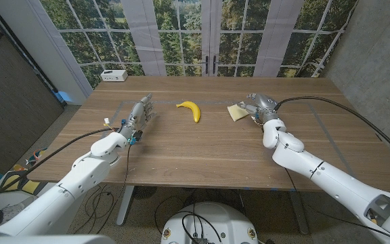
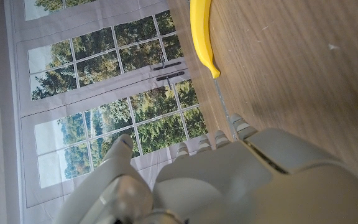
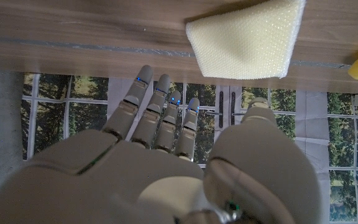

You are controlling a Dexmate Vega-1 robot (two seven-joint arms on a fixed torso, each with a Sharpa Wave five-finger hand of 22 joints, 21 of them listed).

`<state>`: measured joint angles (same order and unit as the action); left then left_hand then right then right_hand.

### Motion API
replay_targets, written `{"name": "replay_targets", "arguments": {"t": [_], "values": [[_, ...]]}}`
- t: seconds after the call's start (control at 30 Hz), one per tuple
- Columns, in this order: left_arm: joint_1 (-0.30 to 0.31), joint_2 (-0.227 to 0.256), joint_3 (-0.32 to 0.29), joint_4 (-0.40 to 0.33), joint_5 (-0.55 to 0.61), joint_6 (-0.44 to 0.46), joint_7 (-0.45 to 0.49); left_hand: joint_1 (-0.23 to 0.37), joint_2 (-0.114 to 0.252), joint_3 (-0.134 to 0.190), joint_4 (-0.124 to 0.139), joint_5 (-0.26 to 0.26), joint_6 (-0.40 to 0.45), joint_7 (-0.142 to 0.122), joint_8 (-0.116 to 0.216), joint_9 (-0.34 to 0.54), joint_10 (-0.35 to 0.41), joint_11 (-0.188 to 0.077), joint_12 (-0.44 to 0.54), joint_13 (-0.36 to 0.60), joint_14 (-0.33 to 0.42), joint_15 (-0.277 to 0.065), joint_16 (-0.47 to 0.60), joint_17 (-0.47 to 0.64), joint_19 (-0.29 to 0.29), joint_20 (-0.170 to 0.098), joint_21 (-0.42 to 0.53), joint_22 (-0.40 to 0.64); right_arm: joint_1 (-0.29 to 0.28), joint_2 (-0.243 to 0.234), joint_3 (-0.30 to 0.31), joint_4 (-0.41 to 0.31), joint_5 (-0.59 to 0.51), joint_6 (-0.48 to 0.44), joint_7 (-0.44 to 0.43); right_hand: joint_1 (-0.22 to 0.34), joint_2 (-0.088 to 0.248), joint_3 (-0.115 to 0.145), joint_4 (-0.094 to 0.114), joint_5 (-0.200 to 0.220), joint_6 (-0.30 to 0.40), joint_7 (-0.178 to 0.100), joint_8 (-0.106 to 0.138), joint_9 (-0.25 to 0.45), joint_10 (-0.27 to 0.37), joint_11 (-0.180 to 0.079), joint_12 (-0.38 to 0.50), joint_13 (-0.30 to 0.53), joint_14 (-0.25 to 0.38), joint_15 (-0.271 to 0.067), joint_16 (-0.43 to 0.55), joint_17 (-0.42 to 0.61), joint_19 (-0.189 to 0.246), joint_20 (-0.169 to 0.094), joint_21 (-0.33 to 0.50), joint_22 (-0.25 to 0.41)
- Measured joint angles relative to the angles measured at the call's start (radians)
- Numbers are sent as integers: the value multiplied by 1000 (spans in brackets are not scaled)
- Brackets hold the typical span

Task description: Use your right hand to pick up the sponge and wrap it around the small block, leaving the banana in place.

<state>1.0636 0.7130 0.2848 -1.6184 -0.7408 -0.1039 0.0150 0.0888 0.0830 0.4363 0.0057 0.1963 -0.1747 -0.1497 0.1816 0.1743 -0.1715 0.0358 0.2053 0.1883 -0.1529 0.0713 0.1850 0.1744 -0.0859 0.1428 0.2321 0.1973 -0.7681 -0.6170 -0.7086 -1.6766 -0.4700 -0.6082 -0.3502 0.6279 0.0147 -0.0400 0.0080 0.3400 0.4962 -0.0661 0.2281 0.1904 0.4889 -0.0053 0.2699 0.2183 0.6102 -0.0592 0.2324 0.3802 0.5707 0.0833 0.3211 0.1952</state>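
Sponge is lying just beside our right hand, toward the banana; we're hovering there, fingers spread, holding nothing.

Hardly any table lies between the right hand and the sponge; the banana lies beyond, toward the far edge.

banana: upper centre of the frame, on the table
sponge: just right of the banana
box: upper left, table's far corner
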Motion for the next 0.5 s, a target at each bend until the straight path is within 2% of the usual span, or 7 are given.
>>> {"name": "replay_targets", "arguments": {"t": [0.17,0.5], "values": [[-12,-5,5,14,0,-2,-8,0,0,0,0,0,0,0,0,0,0,0,0,0,0,0,0,0,0,0,0,0,20,22,-32,11,0,-77,0,12,-12,-1,-10,0,15,0,0,0,9,-9,0,0,0,0,0,0,-12,1,-8,0],[-38,-15,14,46,0,-3,-23,0,0,-4,-4,0,0,0,0,0,0,0,0,0,-4,-4,0,0,0,0,0,0,70,52,-105,48,-7,-195,8,28,-4,-8,-17,0,18,-3,-5,0,17,-2,0,0,-12,2,0,3,-17,-5,-8,0]]}}
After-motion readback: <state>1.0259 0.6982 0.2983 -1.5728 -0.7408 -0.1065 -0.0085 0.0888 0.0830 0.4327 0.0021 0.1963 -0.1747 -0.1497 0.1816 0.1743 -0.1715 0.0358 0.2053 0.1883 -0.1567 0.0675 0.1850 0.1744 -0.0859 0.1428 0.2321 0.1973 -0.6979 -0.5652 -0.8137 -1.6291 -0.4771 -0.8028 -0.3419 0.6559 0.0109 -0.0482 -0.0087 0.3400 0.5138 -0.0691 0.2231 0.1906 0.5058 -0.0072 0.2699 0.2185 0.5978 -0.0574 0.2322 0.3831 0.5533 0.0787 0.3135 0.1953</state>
